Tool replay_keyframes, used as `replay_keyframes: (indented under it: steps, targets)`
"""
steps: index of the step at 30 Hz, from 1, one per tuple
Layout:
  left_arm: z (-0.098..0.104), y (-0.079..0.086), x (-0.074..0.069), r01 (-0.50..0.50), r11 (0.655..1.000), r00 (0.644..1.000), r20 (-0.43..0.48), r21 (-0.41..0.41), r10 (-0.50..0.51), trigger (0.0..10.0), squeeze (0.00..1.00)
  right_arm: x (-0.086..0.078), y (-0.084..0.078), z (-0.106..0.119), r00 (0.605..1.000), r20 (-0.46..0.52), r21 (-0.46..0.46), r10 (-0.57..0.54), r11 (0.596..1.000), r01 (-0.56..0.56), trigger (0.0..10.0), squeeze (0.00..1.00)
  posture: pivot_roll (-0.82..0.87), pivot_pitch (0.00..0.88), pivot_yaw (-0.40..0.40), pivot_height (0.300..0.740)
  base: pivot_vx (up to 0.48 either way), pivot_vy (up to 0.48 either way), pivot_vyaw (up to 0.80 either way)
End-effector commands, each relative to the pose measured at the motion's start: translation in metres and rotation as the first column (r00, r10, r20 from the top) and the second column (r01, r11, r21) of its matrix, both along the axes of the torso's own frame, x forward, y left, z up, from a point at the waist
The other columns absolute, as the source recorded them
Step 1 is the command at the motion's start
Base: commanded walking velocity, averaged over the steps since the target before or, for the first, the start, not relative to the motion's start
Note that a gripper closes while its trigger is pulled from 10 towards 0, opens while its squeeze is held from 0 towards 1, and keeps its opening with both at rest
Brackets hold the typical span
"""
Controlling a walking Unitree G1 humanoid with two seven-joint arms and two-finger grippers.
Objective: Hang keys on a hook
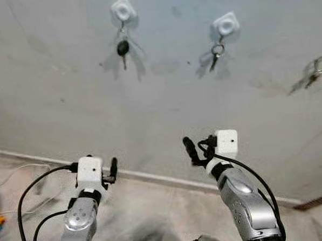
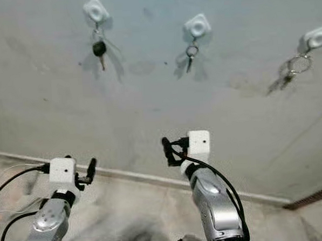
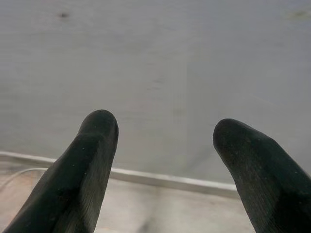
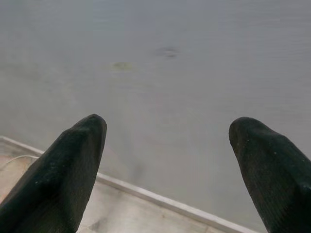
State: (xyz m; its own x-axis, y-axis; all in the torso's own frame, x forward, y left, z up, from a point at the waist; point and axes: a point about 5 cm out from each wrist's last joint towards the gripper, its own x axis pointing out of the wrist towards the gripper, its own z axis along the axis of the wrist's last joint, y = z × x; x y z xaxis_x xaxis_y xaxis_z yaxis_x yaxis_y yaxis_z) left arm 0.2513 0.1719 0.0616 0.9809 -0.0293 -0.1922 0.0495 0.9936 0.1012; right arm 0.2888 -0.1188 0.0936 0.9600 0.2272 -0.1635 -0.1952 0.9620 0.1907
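Both the left gripper (image 3: 163, 145) and right gripper (image 4: 167, 145) hold their jaws spread and empty, well below three white square wall hooks (image 2: 197, 27), each carrying metal keys (image 2: 189, 53).

I'm facing a pale grey wall (image 1: 165, 98), smudged and stained in places, with faint darker blotches. A light baseboard (image 1: 153, 177) runs along its foot, slanting across my view. Below it lies a beige, mottled floor (image 1: 149, 207). A white cable (image 1: 12, 174) trails on the floor at far left. The light is soft and even, throwing faint shadows.
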Motion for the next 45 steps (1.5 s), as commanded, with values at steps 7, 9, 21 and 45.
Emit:
replay_keyframes:
  steps: [7, 9, 21, 45]
  targets:
    - [-0.011, -0.007, -0.003, 0.024, 1.000, 0.999, -0.037, -0.008, -0.025, 10.0, 0.00, -0.001, -0.011, -0.008, 0.998, -0.026, 0.009, -0.049, 0.999, 0.050, 10.0, 0.00, 0.03, 0.149, -0.027, 0.740, 0.000, 0.380, 0.00]
    - [-0.017, -0.006, -0.002, 0.032, 0.999, 0.997, -0.063, -0.036, -0.034, 10.0, 0.00, 0.000, -0.012, -0.010, 0.998, -0.028, 0.007, -0.052, 0.999, 0.052, 10.0, 0.00, 0.04, 0.150, -0.028, 0.740, 0.000, 0.000, 0.00]
    - [-0.078, 0.017, -0.012, -0.024, 0.999, 0.955, -0.297, -0.021, 0.016, 10.0, 0.00, 0.003, -0.021, -0.048, 0.989, -0.132, -0.076, -0.072, 0.995, 0.062, 10.0, 0.00, 0.03, 0.137, -0.035, 0.740, 0.000, 0.000, 0.00]
    - [-0.154, -0.004, -0.082, 0.213, 0.976, 0.654, -0.749, 0.053, -0.102, 10.0, 0.00, -0.087, -0.040, -0.170, 0.771, -0.637, -0.393, 0.028, 0.848, -0.355, 10.0, 0.00, 0.05, 0.088, -0.052, 0.740, 0.000, 0.000, 0.10]
